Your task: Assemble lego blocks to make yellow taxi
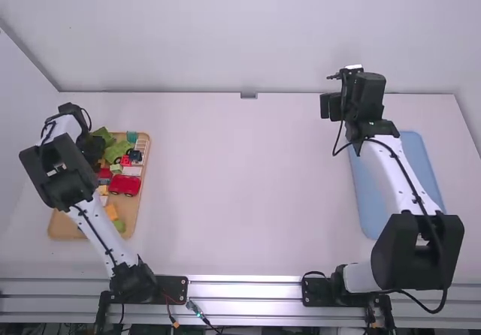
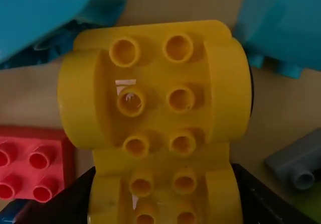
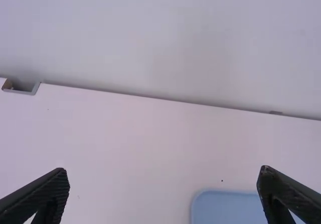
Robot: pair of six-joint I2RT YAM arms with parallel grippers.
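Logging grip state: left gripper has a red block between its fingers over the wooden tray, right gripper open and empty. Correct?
Not red: left gripper has a yellow block between its fingers (left wrist view), over the wooden tray. Right gripper open and empty, yes.

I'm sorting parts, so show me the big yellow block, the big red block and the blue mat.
Big yellow block (image 2: 156,86): left wrist view, between its studs.
Big red block (image 1: 124,184): high view, upper surface.
Blue mat (image 1: 417,166): high view, bare right side.
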